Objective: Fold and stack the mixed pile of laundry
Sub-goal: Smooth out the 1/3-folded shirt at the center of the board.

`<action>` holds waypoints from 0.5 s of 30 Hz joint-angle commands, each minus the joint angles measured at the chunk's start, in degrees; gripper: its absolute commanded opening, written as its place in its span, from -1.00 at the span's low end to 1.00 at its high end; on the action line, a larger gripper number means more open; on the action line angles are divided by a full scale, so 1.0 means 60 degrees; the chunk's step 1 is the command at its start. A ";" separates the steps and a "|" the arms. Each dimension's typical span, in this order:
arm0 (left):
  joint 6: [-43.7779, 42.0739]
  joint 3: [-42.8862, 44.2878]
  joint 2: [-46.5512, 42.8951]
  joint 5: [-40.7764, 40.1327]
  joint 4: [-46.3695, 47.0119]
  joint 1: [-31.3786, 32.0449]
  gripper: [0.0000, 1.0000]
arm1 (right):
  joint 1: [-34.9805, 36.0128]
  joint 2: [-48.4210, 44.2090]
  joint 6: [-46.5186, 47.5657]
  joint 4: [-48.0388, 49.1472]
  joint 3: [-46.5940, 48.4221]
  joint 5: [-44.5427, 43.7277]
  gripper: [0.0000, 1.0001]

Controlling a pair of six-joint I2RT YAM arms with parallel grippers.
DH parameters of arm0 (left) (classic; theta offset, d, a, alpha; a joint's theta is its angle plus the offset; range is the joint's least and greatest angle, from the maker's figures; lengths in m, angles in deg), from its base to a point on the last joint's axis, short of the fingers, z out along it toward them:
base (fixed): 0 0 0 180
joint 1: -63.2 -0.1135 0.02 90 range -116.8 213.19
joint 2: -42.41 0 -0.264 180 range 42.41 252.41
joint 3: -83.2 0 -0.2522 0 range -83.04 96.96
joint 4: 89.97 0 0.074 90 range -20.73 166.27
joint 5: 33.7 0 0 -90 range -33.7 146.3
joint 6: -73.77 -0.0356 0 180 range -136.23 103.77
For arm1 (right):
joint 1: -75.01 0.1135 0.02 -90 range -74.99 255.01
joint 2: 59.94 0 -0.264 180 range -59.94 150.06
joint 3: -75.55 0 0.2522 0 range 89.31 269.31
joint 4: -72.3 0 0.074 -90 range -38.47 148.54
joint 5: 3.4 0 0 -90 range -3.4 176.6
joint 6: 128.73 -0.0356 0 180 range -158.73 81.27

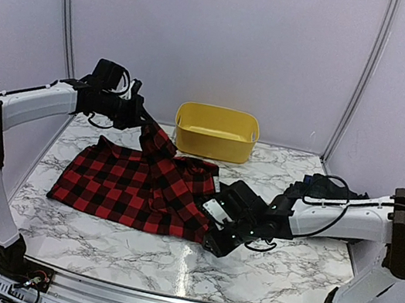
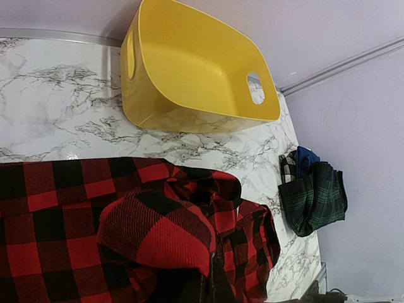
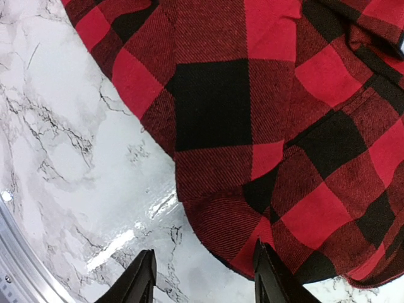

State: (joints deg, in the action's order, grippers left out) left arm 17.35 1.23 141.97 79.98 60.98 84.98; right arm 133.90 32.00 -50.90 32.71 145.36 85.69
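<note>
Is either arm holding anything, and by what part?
Left gripper pinches the red-and-black checked shirt by a raised fold at its far edge. Right gripper is open, empty.

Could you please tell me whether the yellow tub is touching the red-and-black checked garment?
Apart. The left wrist view shows a strip of bare marble table between the yellow tub and the checked garment.

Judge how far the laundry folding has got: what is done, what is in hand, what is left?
Done: nothing folded or stacked shows yet. In hand: the red-and-black checked shirt lies spread on the table; the left gripper, jaws shut, lifts its far part, and the right gripper, jaws open, sits at its near hem. Left: the tartan garment and navy garment, bunched at the table's right edge.
</note>
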 commanded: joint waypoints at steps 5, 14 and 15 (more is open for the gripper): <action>-0.0100 0.0404 0.0398 0.0266 -0.0052 -0.0168 -1.00 | 0.0101 0.0699 0.0700 -0.0272 0.0711 -0.0414 -0.02; -0.0086 0.0512 0.0544 0.0418 -0.0046 -0.0346 -1.00 | 0.0129 0.1329 0.0725 -0.1119 0.1779 -0.1772 -0.32; -0.0089 0.0523 0.0544 0.0429 -0.0045 -0.0359 -1.00 | 0.0127 0.1228 0.0709 -0.1164 0.1782 -0.1832 -0.42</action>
State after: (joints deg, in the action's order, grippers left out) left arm 17.29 2.34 145.23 81.47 60.96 83.36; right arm 134.31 40.75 -46.39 28.43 153.43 79.35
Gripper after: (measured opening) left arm 0.007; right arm 0.357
